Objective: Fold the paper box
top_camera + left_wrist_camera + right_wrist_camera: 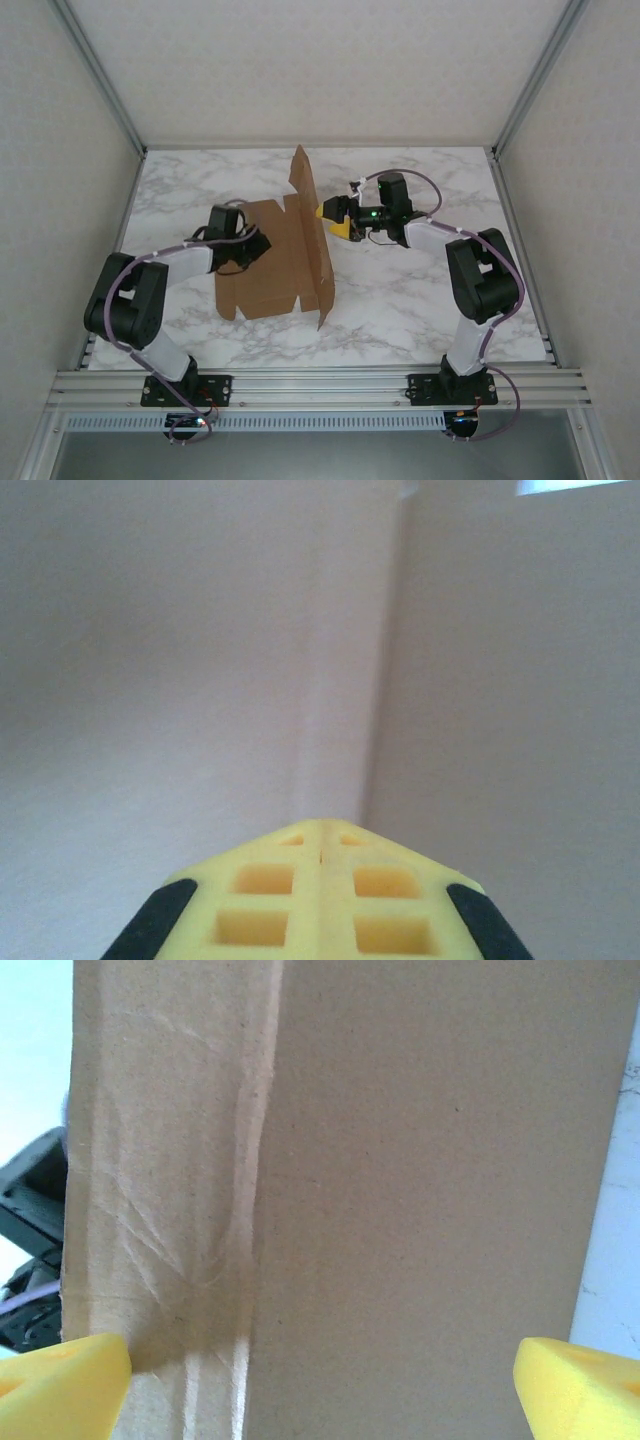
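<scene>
One upright paper box (285, 268) flap just before the wide-spread right hand (331, 220)

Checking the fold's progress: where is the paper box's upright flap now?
Top view: the upright flap stands along the right edge of the paper box, mid-table, left of the open right gripper.
</scene>
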`<action>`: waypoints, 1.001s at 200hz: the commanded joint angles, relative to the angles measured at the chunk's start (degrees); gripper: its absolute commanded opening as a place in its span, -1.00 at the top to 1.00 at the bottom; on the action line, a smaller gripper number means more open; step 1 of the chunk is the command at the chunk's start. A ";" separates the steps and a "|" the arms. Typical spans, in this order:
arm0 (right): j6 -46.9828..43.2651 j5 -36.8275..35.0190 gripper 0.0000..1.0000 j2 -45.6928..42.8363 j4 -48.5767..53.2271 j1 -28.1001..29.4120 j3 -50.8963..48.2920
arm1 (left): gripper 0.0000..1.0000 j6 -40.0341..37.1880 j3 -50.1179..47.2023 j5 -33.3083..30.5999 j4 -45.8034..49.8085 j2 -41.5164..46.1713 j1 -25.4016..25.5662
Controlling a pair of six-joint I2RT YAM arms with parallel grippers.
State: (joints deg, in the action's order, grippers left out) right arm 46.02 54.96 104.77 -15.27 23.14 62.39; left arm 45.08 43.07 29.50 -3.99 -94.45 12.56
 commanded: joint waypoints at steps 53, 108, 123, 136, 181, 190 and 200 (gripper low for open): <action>1.29 0.33 -0.98 2.34 -0.65 6.43 4.64 | 1.00 2.03 -4.08 -3.40 -1.32 -4.56 -0.34; 4.05 -1.15 -0.98 11.51 -3.35 11.65 9.45 | 1.00 1.78 -3.95 -2.95 -0.99 -4.46 -0.34; 4.73 -1.46 -0.98 13.53 -4.68 11.84 9.26 | 1.00 1.75 -3.89 -2.87 -1.02 -4.35 -0.36; 5.13 -1.35 -0.98 15.02 -5.49 11.91 9.16 | 1.00 1.71 -3.99 -2.69 -1.05 -4.27 -0.37; 3.78 -1.68 -0.98 16.12 -5.21 11.82 8.33 | 1.00 1.38 -3.69 -2.67 -0.67 -3.47 -0.43; 3.27 -2.00 -0.98 15.15 -4.85 11.53 7.90 | 1.00 1.27 -3.54 -2.89 -0.42 -3.13 -0.42; 2.69 -2.44 -0.98 13.78 -4.29 11.12 7.26 | 1.00 1.08 -3.35 -3.19 0.03 -2.82 -0.38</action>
State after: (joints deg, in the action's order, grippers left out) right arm 50.48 55.09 119.26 -21.26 34.74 70.72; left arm 46.70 40.58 28.86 -7.75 -97.03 12.27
